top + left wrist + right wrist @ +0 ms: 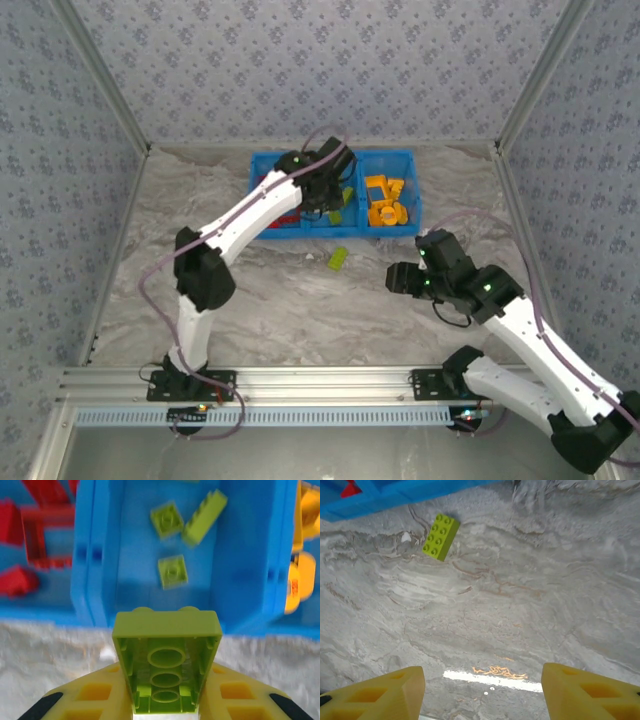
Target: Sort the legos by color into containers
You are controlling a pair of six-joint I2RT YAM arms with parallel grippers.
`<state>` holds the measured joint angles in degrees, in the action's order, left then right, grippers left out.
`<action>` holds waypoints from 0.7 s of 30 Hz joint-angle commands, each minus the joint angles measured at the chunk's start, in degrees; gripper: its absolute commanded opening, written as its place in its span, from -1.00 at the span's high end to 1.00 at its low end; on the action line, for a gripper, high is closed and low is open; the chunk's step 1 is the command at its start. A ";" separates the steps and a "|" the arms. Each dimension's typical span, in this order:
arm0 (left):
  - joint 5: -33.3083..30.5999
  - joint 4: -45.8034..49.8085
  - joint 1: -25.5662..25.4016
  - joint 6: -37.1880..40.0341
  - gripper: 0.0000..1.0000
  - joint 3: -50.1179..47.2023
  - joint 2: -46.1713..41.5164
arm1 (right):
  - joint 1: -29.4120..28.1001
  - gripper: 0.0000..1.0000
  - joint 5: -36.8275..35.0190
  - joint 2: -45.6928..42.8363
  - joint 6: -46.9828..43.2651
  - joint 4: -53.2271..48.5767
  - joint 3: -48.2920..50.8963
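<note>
My left gripper (166,685) is shut on a lime green lego (166,630), its hollow underside toward the wrist camera. It hangs over the near edge of the middle container (150,590), where three lime green legos (172,571) lie. In the top view that gripper (325,192) is above the blue bin (400,153). Red legos (40,530) fill the left container and orange-yellow ones (385,200) the right. One lime green lego (338,258) (440,536) lies flat on the table in front of the bin. My right gripper (400,278) (482,690) is open over bare table, to the right of that lego and nearer than it.
The marbled table (300,300) is walled by patterned panels at the back and both sides. The bin's near wall (395,497) runs along the top left of the right wrist view. An aluminium rail (320,385) carries both arm bases at the near edge.
</note>
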<state>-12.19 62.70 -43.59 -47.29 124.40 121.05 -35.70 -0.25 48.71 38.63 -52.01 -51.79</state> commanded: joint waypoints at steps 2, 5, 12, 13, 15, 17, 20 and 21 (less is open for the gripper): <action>-2.69 6.31 1.57 9.63 0.47 10.33 10.71 | -1.42 -0.31 -1.97 3.69 1.77 4.08 -1.29; 0.85 2.86 3.16 10.25 0.47 14.75 15.47 | -1.58 -0.30 -2.50 5.52 1.27 3.75 -2.67; 8.71 -3.25 6.39 8.70 0.42 21.60 23.35 | -1.51 -0.31 -2.88 5.53 2.31 2.63 -1.96; 8.74 -2.53 6.51 8.64 0.42 22.93 24.38 | -1.48 -0.31 -2.74 5.52 2.49 2.39 -1.67; 7.91 -0.46 6.60 8.23 0.43 25.00 25.98 | -1.49 -0.31 -2.58 5.48 2.81 2.32 -1.22; 6.25 0.98 6.65 7.64 0.44 24.89 26.25 | -1.40 -0.32 -2.62 5.51 2.94 2.43 -0.82; 6.01 1.72 6.68 6.79 0.44 23.08 26.45 | -1.01 -0.32 -2.32 5.99 3.17 3.10 0.16; 6.31 1.88 6.66 6.45 0.44 22.76 26.66 | -0.81 -0.33 -2.16 6.56 3.20 3.26 0.45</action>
<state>-5.58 62.00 -36.53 -39.88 146.54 146.76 -36.84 -1.93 54.70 40.75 -48.56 -52.31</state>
